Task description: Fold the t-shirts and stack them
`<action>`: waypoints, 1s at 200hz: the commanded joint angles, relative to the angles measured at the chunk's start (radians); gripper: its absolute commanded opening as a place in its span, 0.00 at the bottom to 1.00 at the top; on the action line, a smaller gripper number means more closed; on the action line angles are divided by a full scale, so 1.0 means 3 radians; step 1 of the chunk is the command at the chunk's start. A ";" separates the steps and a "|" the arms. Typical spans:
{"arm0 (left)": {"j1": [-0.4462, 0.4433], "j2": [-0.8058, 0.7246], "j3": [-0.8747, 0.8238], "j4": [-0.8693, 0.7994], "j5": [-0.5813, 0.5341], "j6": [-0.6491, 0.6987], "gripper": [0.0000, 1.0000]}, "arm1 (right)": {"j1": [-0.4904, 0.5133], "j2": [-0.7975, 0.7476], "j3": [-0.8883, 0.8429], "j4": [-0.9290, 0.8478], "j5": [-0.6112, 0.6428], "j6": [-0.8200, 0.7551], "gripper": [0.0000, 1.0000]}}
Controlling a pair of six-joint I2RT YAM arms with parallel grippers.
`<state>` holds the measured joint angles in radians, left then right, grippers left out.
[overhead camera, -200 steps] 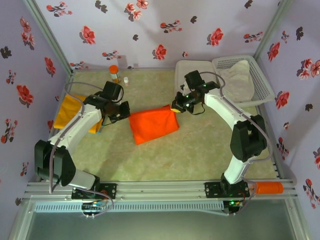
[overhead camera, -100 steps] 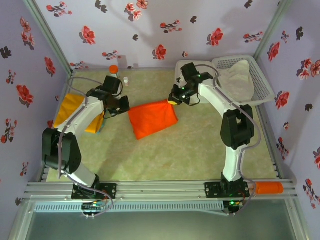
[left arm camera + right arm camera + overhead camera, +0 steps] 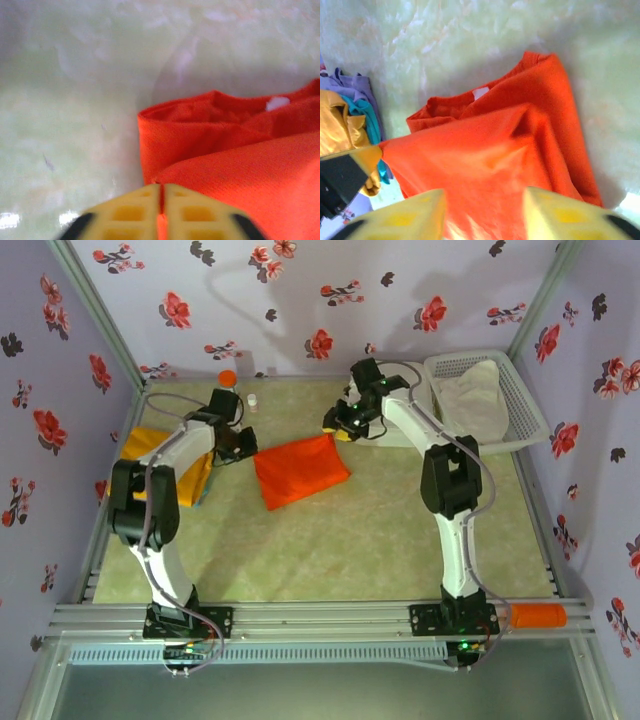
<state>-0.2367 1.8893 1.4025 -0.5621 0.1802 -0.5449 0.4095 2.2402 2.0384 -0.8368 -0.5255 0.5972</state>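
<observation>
Two arms reach over a pale green marbled table top (image 3: 400,530), which we see closed in on three sides by lilac wallpaper (image 3: 300,300) printed with red and dark flowers. A ribbed metal rail (image 3: 320,615) runs along the near edge. Toward the far middle of this surface lies the folded orange-red cotton t-shirt (image 3: 300,472), with a white neck label showing at its collar. The left gripper (image 3: 161,212) has its yellow fingers pressed together on the shirt's left corner, and we see a thin line of red between them. The right gripper (image 3: 485,202) is at the shirt's far right corner, its fingers opening and letting go of the fabric. The yellow-orange cotton t-shirt (image 3: 140,443) lies at the table's left edge, partly under the left arm and apart from the red one, with teal and lilac cloth (image 3: 362,102) beside it. By the back wall stand an orange-capped bottle (image 3: 228,380) and a small white bottle (image 3: 252,400). In the far right corner a white slatted plastic basket (image 3: 525,405) holds pale cloth (image 3: 475,390).
</observation>
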 commanded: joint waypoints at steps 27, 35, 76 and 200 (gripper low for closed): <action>0.0181 0.0533 0.0658 0.0009 0.0013 0.0250 0.39 | 0.0014 -0.0044 0.0162 0.0015 0.0251 -0.0227 0.63; 0.0185 0.0461 0.0609 0.0020 -0.0002 0.0240 0.40 | 0.0044 -0.0149 0.0071 -0.0002 0.0309 -0.0300 0.63; 0.0128 -0.0192 -0.0004 0.0074 0.0054 0.0059 0.43 | 0.0107 -0.0734 -0.0724 0.0040 0.0452 -0.0336 0.65; -0.0926 -0.1922 -0.1634 0.0620 -0.0079 -0.1154 0.47 | 0.0527 -0.1660 -0.2498 0.1870 0.0096 0.1112 0.68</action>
<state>-0.4786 1.3136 0.9527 -0.4633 0.1925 -0.7849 0.5655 1.7428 1.3346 -0.4778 -0.4629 0.7765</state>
